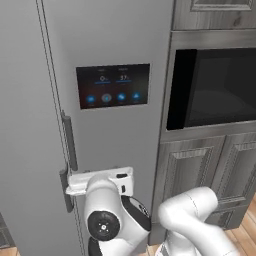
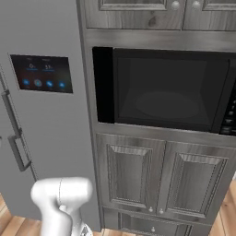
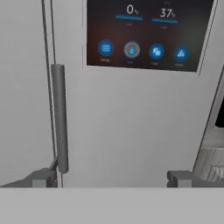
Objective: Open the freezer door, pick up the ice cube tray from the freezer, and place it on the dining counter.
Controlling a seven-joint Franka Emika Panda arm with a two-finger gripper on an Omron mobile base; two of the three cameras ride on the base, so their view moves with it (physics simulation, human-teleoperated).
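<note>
Starting at the freezer door [image 1: 25,125], the plain grey panel on the left of the fridge, it sits shut and flush with the neighbouring door, its dark bar handle [image 1: 64,189] low near the seam. The ice cube tray must be behind it, hidden from sight, and the dining surface is nowhere in these pictures. So the task is at its very beginning: no door opened, nothing picked, nothing placed.

Right at that seam hangs the end effector [image 1: 67,184], released with its jaws wide apart and grasping nothing; in the left base view its white hand reaches across the lower door toward the handles. From the hand view, a dark vertical bar [image 3: 60,118] stands just above the left fingertip, not between the tips.

Next to the seam is the door with the touchscreen panel [image 1: 113,85], which is not the one wanted. Farther right are a built-in black oven [image 2: 166,90] and grey wood cabinet fronts [image 2: 159,179].
</note>
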